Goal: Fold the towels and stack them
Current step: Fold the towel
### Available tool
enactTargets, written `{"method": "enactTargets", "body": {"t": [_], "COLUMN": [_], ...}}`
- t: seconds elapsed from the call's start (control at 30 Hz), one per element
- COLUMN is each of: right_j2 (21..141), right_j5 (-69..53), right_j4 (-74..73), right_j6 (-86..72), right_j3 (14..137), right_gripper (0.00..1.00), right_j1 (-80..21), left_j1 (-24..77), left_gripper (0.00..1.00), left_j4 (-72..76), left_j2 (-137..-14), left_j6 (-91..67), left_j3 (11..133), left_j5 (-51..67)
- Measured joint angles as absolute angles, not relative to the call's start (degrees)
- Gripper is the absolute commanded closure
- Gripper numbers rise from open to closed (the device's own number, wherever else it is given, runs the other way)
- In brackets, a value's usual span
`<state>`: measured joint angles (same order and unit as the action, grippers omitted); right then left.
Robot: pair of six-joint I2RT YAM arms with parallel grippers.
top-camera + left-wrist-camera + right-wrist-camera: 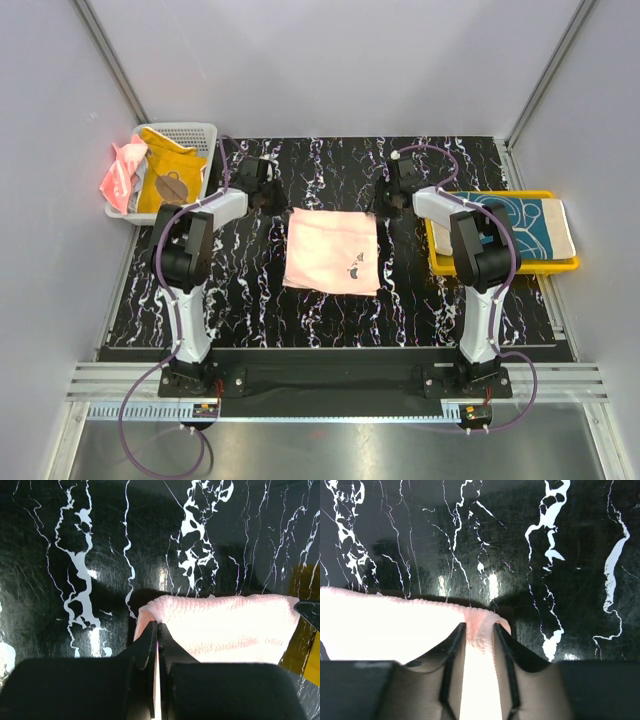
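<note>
Grips hidden overhead, left end effector point(158, 630) pinching peach towel point(230, 625), right end effector point(479, 626) parted

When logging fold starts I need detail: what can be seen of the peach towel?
The peach towel is a soft, nubby, roughly square cloth with a small dark motif near its near right corner. It lies spread flat in the middle of the black marbled table. The left gripper is shut on its far left corner; the right gripper straddles its far right corner, fingers apart.
</note>
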<state>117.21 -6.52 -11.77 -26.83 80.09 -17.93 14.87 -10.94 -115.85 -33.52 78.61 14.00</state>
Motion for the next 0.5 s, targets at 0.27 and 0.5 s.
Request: {"method": "enactTargets", "body": {"t": [0.27,0.5], "right_j2": [119.42,120.05], "right_j5": [-7.77,-10.07], "right_j4": [-11.57,-11.22], "right_j6": [-28.27,-29.21], "right_j3": [80.16,80.18], "right_gripper": [0.89,0.95], "right_j1": [-17.26,-14.94], "left_j1": [13.78,12.27], "left_gripper": [1.0,1.0], "left_j4": [-11.09,-10.07], "left_j2": [-117.19,-118.17], "left_j6": [-34.17,-35.92], "left_j3": [79.4,80.34], "left_j5": [15.03,17.98]}}
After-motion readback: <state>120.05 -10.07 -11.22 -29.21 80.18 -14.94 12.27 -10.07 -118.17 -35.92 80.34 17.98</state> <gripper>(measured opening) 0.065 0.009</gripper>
